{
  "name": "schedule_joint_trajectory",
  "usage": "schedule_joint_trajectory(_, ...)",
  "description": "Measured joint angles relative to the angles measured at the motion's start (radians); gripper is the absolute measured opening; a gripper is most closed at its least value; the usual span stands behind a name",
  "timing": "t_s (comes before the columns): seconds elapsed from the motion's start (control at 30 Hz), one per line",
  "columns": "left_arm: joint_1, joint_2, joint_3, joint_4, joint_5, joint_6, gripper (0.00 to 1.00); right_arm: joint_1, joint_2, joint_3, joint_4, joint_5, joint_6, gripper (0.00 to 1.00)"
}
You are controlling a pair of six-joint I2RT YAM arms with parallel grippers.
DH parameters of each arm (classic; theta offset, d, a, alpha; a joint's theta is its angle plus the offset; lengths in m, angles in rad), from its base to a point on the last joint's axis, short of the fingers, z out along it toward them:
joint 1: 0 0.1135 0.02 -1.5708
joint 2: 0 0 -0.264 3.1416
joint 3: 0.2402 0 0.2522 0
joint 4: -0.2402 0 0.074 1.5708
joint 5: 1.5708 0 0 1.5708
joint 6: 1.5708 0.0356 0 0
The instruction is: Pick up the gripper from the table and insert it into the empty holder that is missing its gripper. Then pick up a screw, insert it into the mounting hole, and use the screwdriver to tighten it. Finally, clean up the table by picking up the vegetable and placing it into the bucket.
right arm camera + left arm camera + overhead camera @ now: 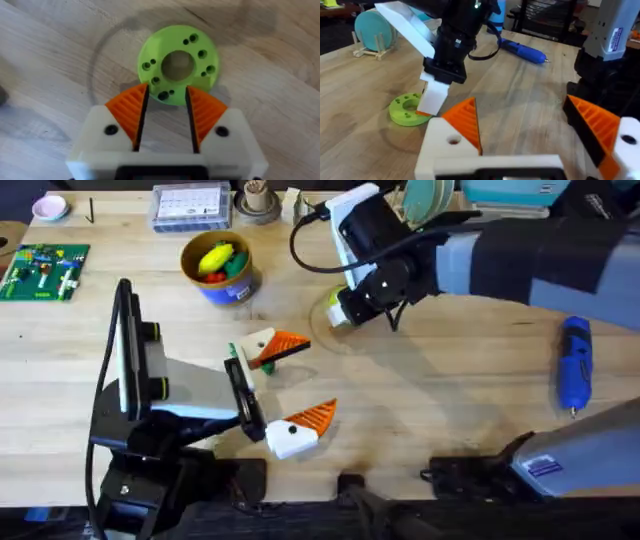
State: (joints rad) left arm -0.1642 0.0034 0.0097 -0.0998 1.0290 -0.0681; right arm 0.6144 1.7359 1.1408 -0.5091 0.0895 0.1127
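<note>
Overhead: the left gripper point(287, 385) sits just to the 7 o'clock side of the table's middle. Its white fingers with orange ribbed pads are spread wide, one toward 12 o'clock and one toward 6, with nothing between them. A small green-and-brown piece point(263, 363) lies against the far finger; it is too small to identify. The right arm reaches in from 3 o'clock, and the right gripper point(345, 314) is down over the green ring disc point(331, 302), just to the 12 o'clock side of the middle. The bucket point(220, 268) stands at 11 o'clock, upright, with yellow, green and red toy food inside. The screwdriver point(574, 365) lies flat at 3 o'clock, well apart from both grippers, its bit pointing toward 6. A green toy-brick baseplate point(42, 270) lies at 10 o'clock.

Left wrist: the left gripper point(530, 137) is wide open with bare wooden table point(520, 100) between its pads. Beyond it the right gripper point(434, 97) points down at the green ring disc point(405, 111), a white finger touching or just above its rim. The screwdriver point(522, 50) lies farther off.

Right wrist: the right gripper point(165, 117) hangs directly above the green ring disc point(177, 65) – pads a little apart, gripping nothing
</note>
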Motion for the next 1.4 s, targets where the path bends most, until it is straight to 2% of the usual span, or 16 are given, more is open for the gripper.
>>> schedule_joint_trajectory(0.33, 0.000, 0.000, 0.000, 0.000, 0.000, 0.000, 0.994, 0.000, 0.009, 0.001, 0.000, 0.012, 0.003, 0.334)
schedule_joint_trajectory(0.57, 0.000, 0.000, 0.000, 0.000, 0.000, 0.000, 0.995, 0.000, 0.009, 0.001, 0.002, 0.011, 0.007, 0.127)
schedule_joint_trajectory(0.6, 0.000, 0.000, 0.000, 0.000, 0.000, 0.000, 0.994, 0.000, 0.009, 0.001, 0.003, 0.012, 0.008, 0.025)
schedule_joint_trajectory(0.63, 0.000, 0.000, 0.000, 0.000, 0.000, 0.000, 0.994, 0.000, 0.009, 0.001, 0.003, 0.012, 0.009, 0.012)
schedule_joint_trajectory(1.0, 0.000, 0.000, 0.000, 0.000, 0.000, 0.000, 0.993, 0.000, -0.009, -0.001, -0.016, 0.012, 0.011, 0.007)
schedule_joint_trajectory(1.4, 0.000, 0.000, 0.000, 0.000, 0.000, 0.000, 0.993, 0.000, -0.193, -0.005, -0.022, 0.011, 0.011, 0.007)
